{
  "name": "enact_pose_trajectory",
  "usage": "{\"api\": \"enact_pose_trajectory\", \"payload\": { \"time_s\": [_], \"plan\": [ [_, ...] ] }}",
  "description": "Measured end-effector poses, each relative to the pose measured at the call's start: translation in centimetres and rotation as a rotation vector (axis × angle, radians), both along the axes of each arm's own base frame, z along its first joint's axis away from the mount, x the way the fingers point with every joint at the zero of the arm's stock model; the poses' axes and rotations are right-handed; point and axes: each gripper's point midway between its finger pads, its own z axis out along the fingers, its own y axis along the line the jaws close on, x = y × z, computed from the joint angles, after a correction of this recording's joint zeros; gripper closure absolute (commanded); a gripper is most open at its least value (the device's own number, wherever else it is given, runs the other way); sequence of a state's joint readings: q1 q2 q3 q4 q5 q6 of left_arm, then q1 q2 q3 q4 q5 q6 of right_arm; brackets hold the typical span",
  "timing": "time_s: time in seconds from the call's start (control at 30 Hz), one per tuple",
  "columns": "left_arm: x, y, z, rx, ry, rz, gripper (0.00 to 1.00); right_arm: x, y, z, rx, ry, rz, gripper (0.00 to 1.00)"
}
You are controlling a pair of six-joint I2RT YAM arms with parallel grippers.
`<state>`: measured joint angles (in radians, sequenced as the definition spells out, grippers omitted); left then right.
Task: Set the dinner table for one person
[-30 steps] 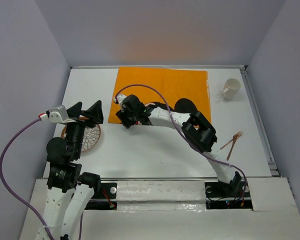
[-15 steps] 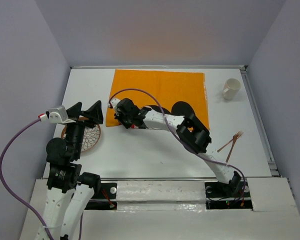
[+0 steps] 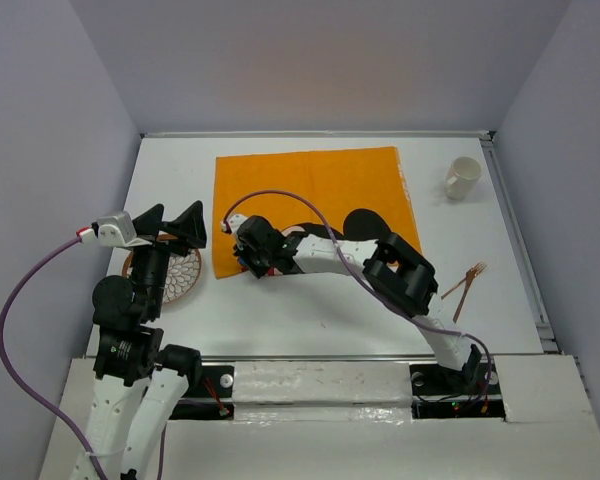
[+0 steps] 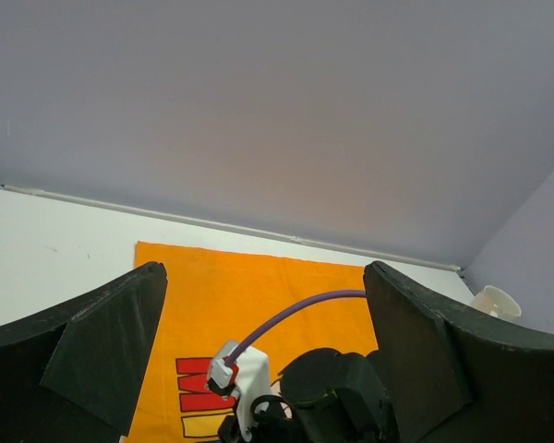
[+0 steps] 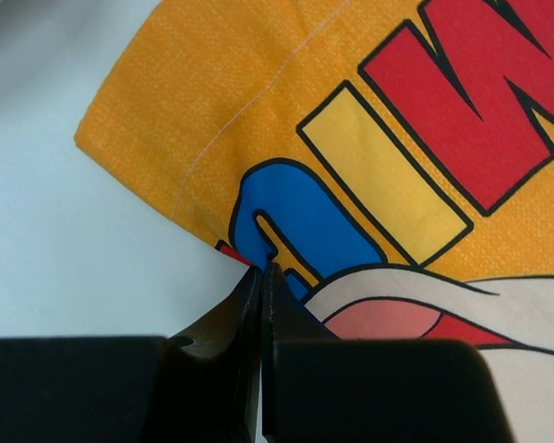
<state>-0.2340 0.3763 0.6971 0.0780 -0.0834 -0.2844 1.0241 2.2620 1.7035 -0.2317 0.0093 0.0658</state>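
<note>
Mat-placing step: right gripper (image 5: 261,273) pinched on lower-left hem of orange mat (image 3: 320,185); left gripper (image 3: 172,222) spread, empty. Next: square orange mat on dinner table (image 3: 280,325), then release

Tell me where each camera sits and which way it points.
Top external: above and behind the bases, looking down on the white table; both arms show.
Left wrist: on the left arm, looking across toward the back wall; its open left end effector frames the view.
Right wrist: close over the table; the right end effector pinches the orange mat.
Shared: all three show the mat.
</note>
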Motion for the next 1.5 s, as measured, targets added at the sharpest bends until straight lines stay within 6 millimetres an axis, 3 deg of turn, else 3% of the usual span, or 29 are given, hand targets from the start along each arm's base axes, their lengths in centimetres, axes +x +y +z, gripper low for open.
{"api": "enact_pose_trajectory", "payload": {
  "time_s": [0.17, 0.5, 0.53, 0.6, 0.63, 0.7, 0.77, 0.87, 0.97, 1.0, 1.07, 1.1, 1.17, 1.2, 1.23, 1.33, 1.4, 1.5],
  "plan": [
    [0.0, 0.0, 0.0, 0.000, 0.000, 0.000, 0.01, -1.0, -1.3, -0.1, 0.003, 0.036, -0.056, 0.96],
    [0.0, 0.0, 0.0, 0.000, 0.000, 0.000, 0.01, -0.4, 0.1, 0.2, 0.075, 0.110, -0.203, 0.93],
    [0.0, 0.0, 0.0, 0.000, 0.000, 0.000, 0.01, -0.3, 0.1, 0.2, 0.080, 0.113, -0.219, 0.79],
    [0.0, 0.0, 0.0, 0.000, 0.000, 0.001, 0.01, -0.2, 0.1, 0.3, 0.090, 0.125, -0.246, 0.62],
    [0.0, 0.0, 0.0, 0.000, 0.000, 0.001, 0.01, -0.3, 0.2, 0.3, 0.097, 0.133, -0.259, 0.47],
    [0.0, 0.0, 0.0, -0.001, 0.000, 0.002, 0.01, -0.4, 0.3, 0.3, 0.102, 0.140, -0.267, 0.33],
    [0.0, 0.1, 0.0, -0.001, 0.001, 0.004, 0.01, -0.7, 0.2, 0.8, 0.113, 0.135, -0.273, 0.32],
    [0.0, 0.1, 0.0, -0.001, 0.000, 0.005, 0.01, -1.6, -1.8, 2.2, 0.102, 0.122, -0.292, 0.34],
    [0.0, 0.1, 0.0, -0.001, 0.001, 0.004, 0.01, -2.0, -4.9, 4.7, 0.114, 0.092, -0.324, 0.51],
    [0.0, 0.1, 0.0, -0.001, 0.001, 0.004, 0.01, -1.7, -6.4, 5.7, 0.134, 0.079, -0.350, 0.65],
    [0.0, 0.1, 0.0, -0.001, 0.001, 0.004, 0.01, -0.4, -10.4, 7.4, 0.156, 0.054, -0.423, 0.81],
    [0.0, 0.1, 0.0, -0.001, 0.001, 0.004, 0.01, 0.8, -12.9, 7.8, 0.170, 0.044, -0.480, 0.84],
    [0.0, 0.1, -0.1, -0.001, 0.002, 0.004, 0.01, 3.6, -18.2, 8.1, 0.186, 0.017, -0.618, 0.78],
    [0.0, 0.1, -0.1, -0.001, 0.002, 0.004, 0.01, 5.0, -21.6, 7.5, 0.173, 0.011, -0.707, 0.71],
    [0.0, 0.1, -0.1, -0.001, 0.002, 0.004, 0.01, 6.0, -24.9, 6.4, 0.149, 0.011, -0.792, 0.71],
    [0.0, 0.0, -0.1, -0.001, 0.001, 0.002, 0.01, 6.6, -31.1, 3.1, 0.068, 0.042, -0.939, 0.71],
    [0.0, 0.0, -0.1, 0.000, 0.001, 0.001, 0.01, 6.1, -32.8, 1.3, 0.022, 0.074, -0.974, 0.72],
    [0.0, 0.0, -0.1, 0.000, 0.001, 0.000, 0.01, 5.8, -32.9, -0.4, -0.008, 0.105, -0.976, 0.79]
  ]
}}
